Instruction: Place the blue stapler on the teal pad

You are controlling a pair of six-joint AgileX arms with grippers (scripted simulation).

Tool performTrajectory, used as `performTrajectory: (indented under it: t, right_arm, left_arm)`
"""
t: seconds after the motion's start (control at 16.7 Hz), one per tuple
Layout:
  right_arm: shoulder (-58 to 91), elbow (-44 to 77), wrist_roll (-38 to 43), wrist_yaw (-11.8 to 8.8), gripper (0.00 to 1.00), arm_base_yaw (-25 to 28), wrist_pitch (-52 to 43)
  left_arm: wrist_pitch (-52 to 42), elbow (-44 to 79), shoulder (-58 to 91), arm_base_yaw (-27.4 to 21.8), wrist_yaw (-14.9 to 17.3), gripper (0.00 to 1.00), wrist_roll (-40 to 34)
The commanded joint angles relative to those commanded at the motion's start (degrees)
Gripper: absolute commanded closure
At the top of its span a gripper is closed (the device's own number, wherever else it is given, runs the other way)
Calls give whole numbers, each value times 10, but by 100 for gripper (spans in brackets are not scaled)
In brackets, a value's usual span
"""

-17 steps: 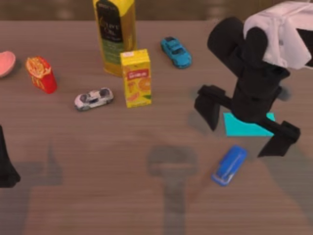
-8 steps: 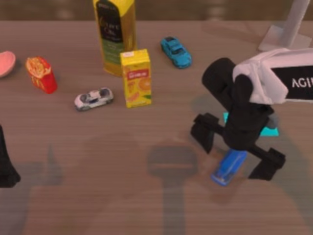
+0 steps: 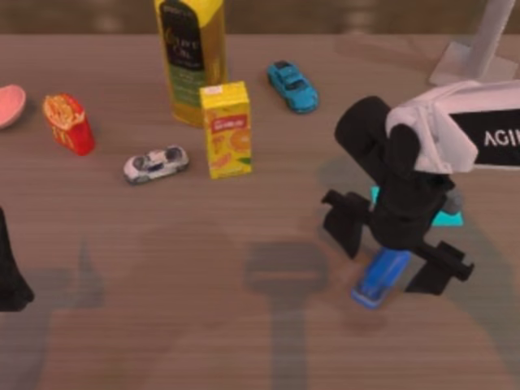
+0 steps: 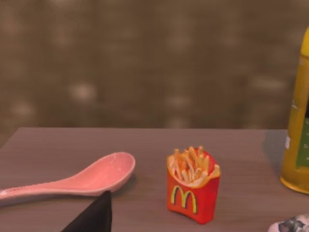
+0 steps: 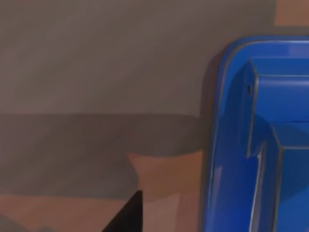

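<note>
Right gripper [image 3: 396, 250] dropped slightly lower over the small royal-blue stapler [image 3: 379, 277] since 0.5 s ago, jaws spread wide, straddling it. Stapler lies on the brown table [image 3: 203, 260], just beside the flat teal rectangular pad [image 3: 448, 217]. Left gripper [image 3: 10, 280] parked at left edge; jaw state unclear.

Right claw [image 3: 395, 249] now lower over blue stapler [image 3: 379, 279]

On the bench [image 3: 244, 341], a tall yellow bottle [image 3: 191, 57] stands far back with a yellow juice carton [image 3: 227, 130] just in front. A teal toy car [image 3: 292, 85] sits to their right, a silver toy car [image 3: 155, 164] to the left, and at far left a red fries box [image 3: 68, 123] and pink spoon [image 3: 10, 106].
</note>
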Motion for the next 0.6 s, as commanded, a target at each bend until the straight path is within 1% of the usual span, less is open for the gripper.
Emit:
performTrajectory:
  t: [0.48,0.54,0.6]
  right_arm:
    - [0,0,0,0,98,0,0]
    - [0,0,0,0,100,0,0]
    - [0,0,0,0,100,0,0]
  left_arm:
    - [0,0,0,0,0,0,0]
    - [0,0,0,0,0,0,0]
    - [0,0,0,0,0,0,0]
